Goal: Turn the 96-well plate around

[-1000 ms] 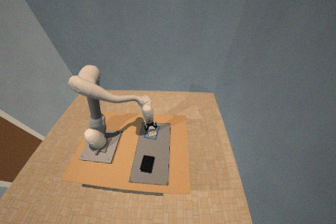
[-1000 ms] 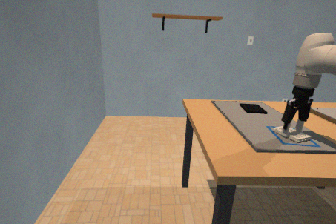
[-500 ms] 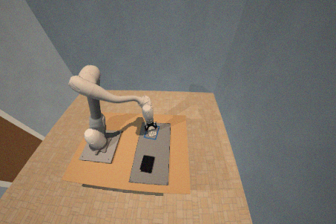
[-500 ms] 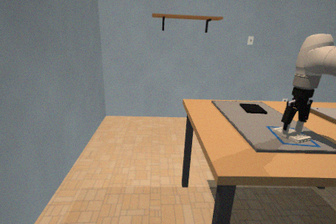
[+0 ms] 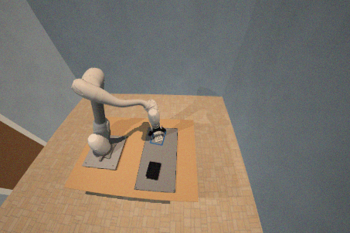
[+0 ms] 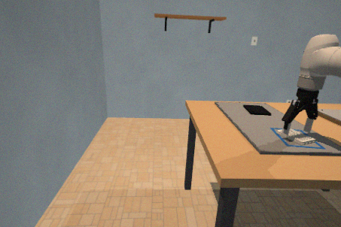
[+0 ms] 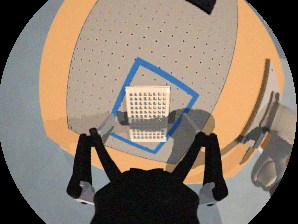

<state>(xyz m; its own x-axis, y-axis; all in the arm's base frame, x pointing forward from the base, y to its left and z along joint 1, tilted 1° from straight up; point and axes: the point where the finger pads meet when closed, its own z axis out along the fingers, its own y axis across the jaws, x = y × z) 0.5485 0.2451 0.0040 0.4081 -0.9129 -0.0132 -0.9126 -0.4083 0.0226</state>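
The white 96-well plate (image 5: pixel 158 140) (image 6: pixel 305 140) (image 7: pixel 148 102) lies on the deck at bench spot B1, its wells facing up. It is turned at an angle to the blue taped outline (image 5: pixel 157 144) (image 6: pixel 306 146) (image 7: pixel 167 78), and some of its corners reach the tape. My gripper (image 6: pixel 297 132) (image 7: pixel 148 119) is open, low over the plate, with one finger out beyond each long side and gaps between in the wrist view. The black nest N1 (image 5: pixel 154 170) (image 6: pixel 257 110) (image 7: pixel 202 5) holds no plate. The cut corner cannot be made out.
The grey perforated deck (image 5: pixel 164 156) (image 6: pixel 245 120) (image 7: pixel 100 65) carries both the nest and the taped spot. The arm's base stands on a plate (image 5: pixel 117 156) beside the deck. A wall shelf (image 6: pixel 190 16) hangs far behind the table.
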